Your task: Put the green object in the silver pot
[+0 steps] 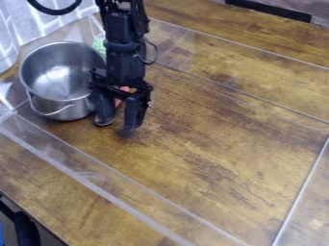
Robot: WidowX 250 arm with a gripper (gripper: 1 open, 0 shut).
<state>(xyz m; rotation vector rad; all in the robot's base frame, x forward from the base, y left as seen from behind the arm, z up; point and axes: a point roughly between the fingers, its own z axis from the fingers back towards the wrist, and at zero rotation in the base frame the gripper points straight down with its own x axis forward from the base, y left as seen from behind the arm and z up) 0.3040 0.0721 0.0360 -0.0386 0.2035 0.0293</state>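
Note:
The silver pot (52, 82) stands at the left of the table, shiny and empty inside as far as I can see. The green object (98, 44) shows only as a small light-green sliver behind the pot's far right rim, mostly hidden by my arm. My gripper (118, 117) points straight down just right of the pot, its fingertips near the table surface. Its left finger (103, 117) is close against the pot's right wall. The jaws stand apart and nothing shows between the tips. A reddish patch sits at the fingers' base.
The wooden table (218, 125) is covered by a clear sheet whose raised edges run along the front and right. A white cloth (15, 29) hangs at the far left behind the pot.

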